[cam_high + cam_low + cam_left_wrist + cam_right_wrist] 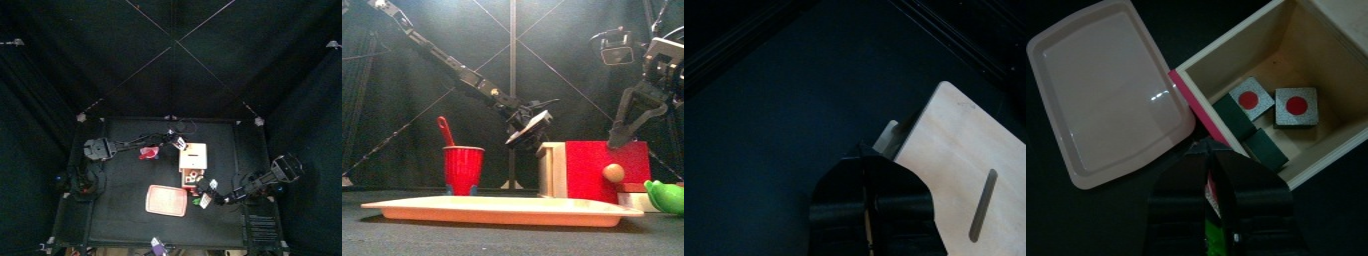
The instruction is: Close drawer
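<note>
Plainly, pale wooden drawer [1287,95] open, red-fronted, perhaps blocks inside.

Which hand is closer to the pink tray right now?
Right. The right hand hangs just off the pink tray's right edge, beside the open drawer. The left hand sits further back, at the drawer unit's far side.

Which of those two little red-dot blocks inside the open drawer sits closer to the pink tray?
The block beside the drawer's pink front wall; the other block lies farther from the tray.
</note>
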Tool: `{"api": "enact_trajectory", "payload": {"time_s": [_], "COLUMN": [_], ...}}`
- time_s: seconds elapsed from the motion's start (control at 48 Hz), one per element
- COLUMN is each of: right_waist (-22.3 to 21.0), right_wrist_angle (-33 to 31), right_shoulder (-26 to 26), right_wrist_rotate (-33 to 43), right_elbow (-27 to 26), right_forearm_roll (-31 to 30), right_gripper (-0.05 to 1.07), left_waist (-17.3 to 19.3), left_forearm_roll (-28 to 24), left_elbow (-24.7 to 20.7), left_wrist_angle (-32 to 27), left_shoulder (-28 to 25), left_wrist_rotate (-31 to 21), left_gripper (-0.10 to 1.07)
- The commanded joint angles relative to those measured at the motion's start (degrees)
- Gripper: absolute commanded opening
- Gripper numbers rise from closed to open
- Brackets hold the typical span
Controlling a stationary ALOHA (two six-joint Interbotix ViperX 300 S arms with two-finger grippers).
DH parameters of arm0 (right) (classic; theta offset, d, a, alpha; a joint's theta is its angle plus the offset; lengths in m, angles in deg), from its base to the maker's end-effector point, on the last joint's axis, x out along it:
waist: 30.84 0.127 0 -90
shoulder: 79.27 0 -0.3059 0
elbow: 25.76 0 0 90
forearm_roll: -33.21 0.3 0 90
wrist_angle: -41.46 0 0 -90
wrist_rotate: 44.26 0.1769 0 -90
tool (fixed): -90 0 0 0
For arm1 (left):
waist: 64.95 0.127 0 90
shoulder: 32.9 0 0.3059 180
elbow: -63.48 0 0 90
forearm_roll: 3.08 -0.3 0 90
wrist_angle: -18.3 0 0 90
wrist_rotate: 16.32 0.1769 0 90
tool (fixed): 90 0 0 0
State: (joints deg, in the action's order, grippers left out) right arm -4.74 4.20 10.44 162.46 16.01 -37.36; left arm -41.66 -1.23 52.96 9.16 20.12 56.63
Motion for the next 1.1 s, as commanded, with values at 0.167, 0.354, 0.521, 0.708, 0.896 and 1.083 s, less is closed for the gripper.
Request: {"api": "enact_trajectory", "payload": {"time_s": [0.167,0.354,0.521,0.708,0.896,1.083], "right_waist": [-3.78,-5.98,-7.38,-10.81,-13.54,-16.08], "right_wrist_angle": [-0.35,-0.26,-0.35,-0.35,-0.35,-0.35], "right_shoulder": [-0.62,-0.62,-0.79,-0.79,-0.97,-1.14], "right_wrist_rotate": [-0.09,-0.18,-0.18,-0.18,-0.18,-1.58], "right_elbow": [-0.70,-0.62,-0.53,-0.53,-0.35,-0.44], "right_forearm_roll": [-1.67,-1.76,-2.37,-3.34,-4.66,-5.01], "right_gripper": [0.29,0.29,0.29,0.29,0.29,0.29], "left_waist": [-0.09,-0.09,-0.09,-0.09,-0.09,-0.18], "left_forearm_roll": [0.00,-0.09,-0.09,0.00,0.00,0.00], "left_elbow": [-0.70,-0.70,-0.70,-0.62,-0.70,-0.70], "left_wrist_angle": [0.09,0.18,0.18,0.18,0.09,0.18], "left_shoulder": [1.14,1.23,1.23,1.41,1.49,1.49], "left_wrist_rotate": [0.09,0.09,0.09,0.09,0.09,0.09], "left_gripper": [0.17,0.17,0.17,0.17,0.17,0.17]}}
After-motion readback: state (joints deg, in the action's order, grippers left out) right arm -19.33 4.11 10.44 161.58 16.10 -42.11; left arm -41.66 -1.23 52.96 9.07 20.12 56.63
